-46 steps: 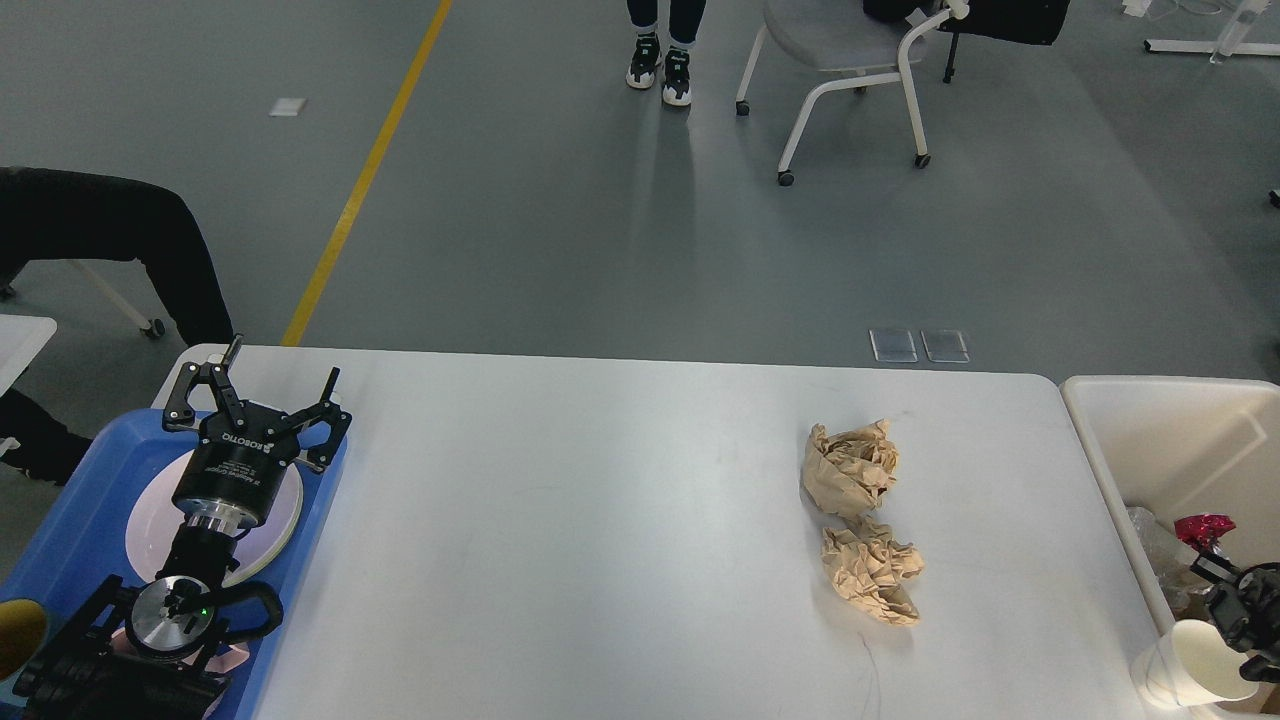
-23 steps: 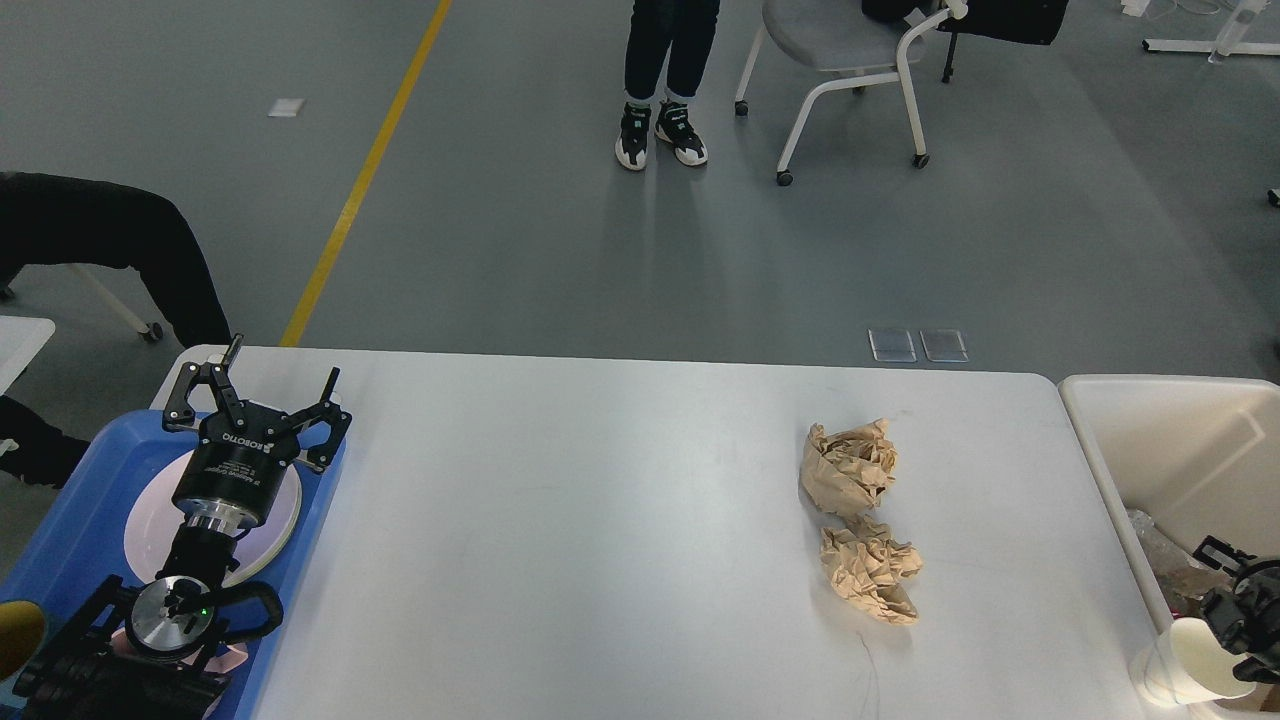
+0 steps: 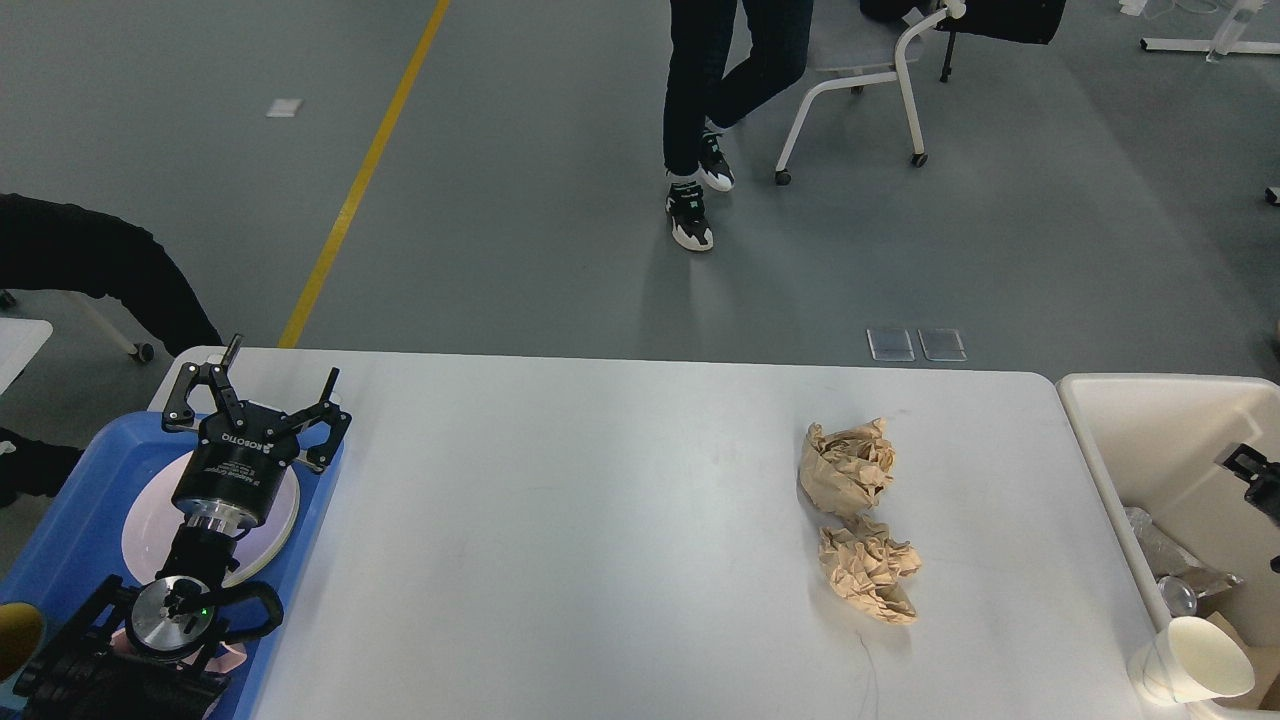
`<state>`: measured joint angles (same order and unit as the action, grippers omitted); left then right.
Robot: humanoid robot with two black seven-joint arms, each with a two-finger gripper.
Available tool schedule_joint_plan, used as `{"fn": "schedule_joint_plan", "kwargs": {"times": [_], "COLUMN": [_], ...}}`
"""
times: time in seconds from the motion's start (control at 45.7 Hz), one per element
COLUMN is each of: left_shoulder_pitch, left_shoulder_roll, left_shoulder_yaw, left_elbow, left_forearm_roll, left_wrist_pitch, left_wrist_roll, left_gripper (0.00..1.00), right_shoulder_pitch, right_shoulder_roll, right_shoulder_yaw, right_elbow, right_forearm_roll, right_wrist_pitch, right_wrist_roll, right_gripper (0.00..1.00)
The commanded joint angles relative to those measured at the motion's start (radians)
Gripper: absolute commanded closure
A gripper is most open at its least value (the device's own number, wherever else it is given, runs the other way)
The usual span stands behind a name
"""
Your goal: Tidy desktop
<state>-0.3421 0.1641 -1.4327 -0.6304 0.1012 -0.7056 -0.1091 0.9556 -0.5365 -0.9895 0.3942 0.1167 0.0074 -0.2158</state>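
**Two paper wads on the white desktop, both arms at the edges**

Grey workshop floor fills the upper half of the head view, crossed by a yellow line (image 3: 360, 180) at the left. A person's legs (image 3: 715, 100) in dark trousers and black-and-white shoes stand on it beside a white-framed chair (image 3: 905, 85) on castors.

Below, the desktop (image 3: 560, 520) spans most of the width, a smooth white surface with rounded corners. Two crumpled wads of brown paper lie on its right half: the farther wad (image 3: 848, 466) and the nearer wad (image 3: 868, 573), touching or very nearly so. A white paper cup (image 3: 1192, 675) lies tipped on its side at the near right corner.

A blue tray (image 3: 70, 520) sits at the desktop's left end, holding a pale round plate (image 3: 150, 525). The left gripper (image 3: 270, 385) hangs over the tray's far edge with its two fingers spread wide apart and nothing between them.

A beige bin (image 3: 1150, 420) stands against the desktop's right end, with some clear and crumpled waste (image 3: 1165, 560) in its bottom. Only a small black piece of the right gripper (image 3: 1255, 480) shows at the frame's right edge above the bin; whether its fingers are apart or together cannot be told.
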Motion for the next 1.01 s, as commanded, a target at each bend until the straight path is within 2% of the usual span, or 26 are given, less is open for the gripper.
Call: {"fn": "schedule_joint_plan", "kwargs": {"times": [0.0, 0.088, 0.197, 0.219, 0.241, 0.35, 0.416, 0.504, 0.679, 0.985], "left_shoulder_pitch": [0.000, 0.000, 0.000, 0.000, 0.000, 0.000, 0.000, 0.000, 0.000, 0.000], "left_shoulder_roll": [0.000, 0.000, 0.000, 0.000, 0.000, 0.000, 0.000, 0.000, 0.000, 0.000], "left_shoulder_yaw": [0.000, 0.000, 0.000, 0.000, 0.000, 0.000, 0.000, 0.000, 0.000, 0.000], "left_elbow": [0.000, 0.000, 0.000, 0.000, 0.000, 0.000, 0.000, 0.000, 0.000, -0.002], "left_forearm_roll": [0.002, 0.000, 0.002, 0.000, 0.000, 0.000, 0.000, 0.000, 0.000, 0.000], "left_wrist_pitch": [0.000, 0.000, 0.000, 0.000, 0.000, 0.000, 0.000, 0.000, 0.000, 0.000], "left_wrist_roll": [0.000, 0.002, 0.002, 0.002, 0.002, 0.002, 0.002, 0.002, 0.002, 0.002], "left_gripper": [0.04, 0.04, 0.04, 0.04, 0.04, 0.04, 0.04, 0.04, 0.04, 0.04], "right_shoulder_pitch": [0.216, 0.386, 0.590, 0.626, 0.697, 0.828, 0.911, 1.034, 1.270, 1.534], "right_shoulder_roll": [-0.049, -0.046, -0.008, 0.006, 0.036, 0.087, 0.113, 0.124, 0.130, 0.109], "right_shoulder_yaw": [-0.098, -0.207, -0.319, -0.333, -0.351, -0.350, -0.344, -0.342, -0.345, -0.337], "right_elbow": [0.242, 0.385, 0.515, 0.529, 0.546, 0.552, 0.563, 0.638, 0.837, 1.064], "right_forearm_roll": [-0.097, -0.121, -0.121, -0.121, -0.121, -0.120, -0.118, -0.115, -0.115, -0.112], "right_wrist_pitch": [0.032, 0.078, 0.222, 0.264, 0.375, 0.646, 0.764, 0.858, 0.953, 0.953], "right_wrist_roll": [-0.022, -0.025, -0.025, -0.025, -0.025, -0.025, -0.025, -0.025, -0.027, -0.027], "right_gripper": [0.00, 0.00, 0.00, 0.00, 0.00, 0.00, 0.00, 0.00, 0.00, 0.00]}}
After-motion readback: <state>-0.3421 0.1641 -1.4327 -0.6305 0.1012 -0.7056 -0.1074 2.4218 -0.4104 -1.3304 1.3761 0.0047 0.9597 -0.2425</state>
